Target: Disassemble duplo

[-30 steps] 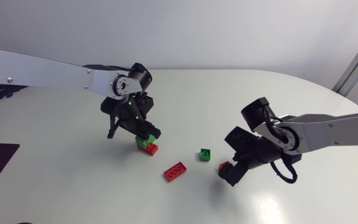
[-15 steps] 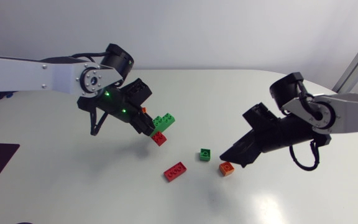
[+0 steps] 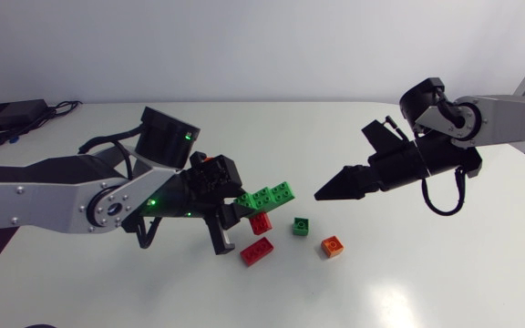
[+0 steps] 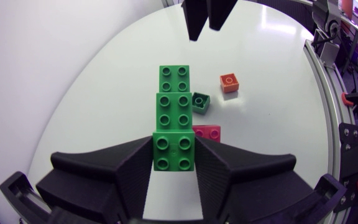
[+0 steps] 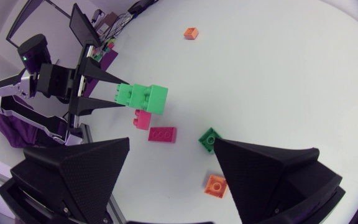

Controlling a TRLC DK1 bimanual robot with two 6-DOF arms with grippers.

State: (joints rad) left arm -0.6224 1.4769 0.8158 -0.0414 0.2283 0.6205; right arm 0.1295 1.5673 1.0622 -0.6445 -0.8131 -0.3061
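Fingers of left gripper clamp green stack, long axis aimed at parted fingers of right gripper.

The duplo assembly is a short row of three green bricks, each showing four studs, joined in steps. It is lifted off the table and clamped at one end between the fingers of the left gripper, with the other two bricks sticking out free ahead of them. A small red brick hangs from its underside. Three loose pieces lie flat on the table, apart from one another: a longer red brick just beneath the lifted row, a small square green brick beside it, and a small orange brick past that.
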